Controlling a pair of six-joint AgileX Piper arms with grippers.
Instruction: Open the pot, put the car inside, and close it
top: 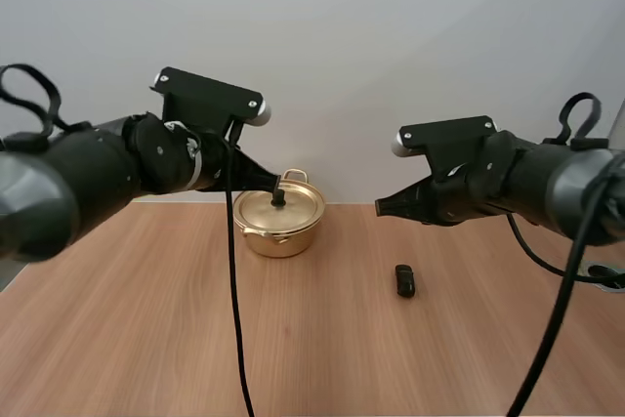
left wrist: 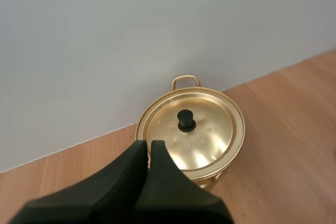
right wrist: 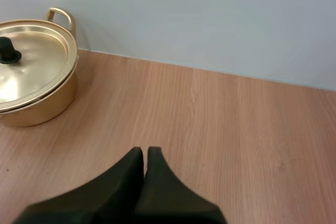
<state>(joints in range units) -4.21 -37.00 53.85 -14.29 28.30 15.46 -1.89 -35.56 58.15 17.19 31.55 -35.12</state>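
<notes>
Pot of polished gold-coloured metal (top: 283,231), round with loop handles, sits near the far edge of the light wooden table (top: 146,319), left of its middle, with its matching gold lid (top: 283,210) on. I have my left gripper (top: 276,183) hanging near the pot, higher than its lid, fingers pressed together and empty. My right gripper (top: 381,208) hovers well off to the pot's right, likewise closed on nothing. The lid's black round knob (left wrist: 185,120) lies straight ahead of and below my left tips, so I judge the left arm is the one to lift it. The small black car (top: 404,280) rests right of centre, nearer my right gripper, its long axis running from near edge to far edge.
</notes>
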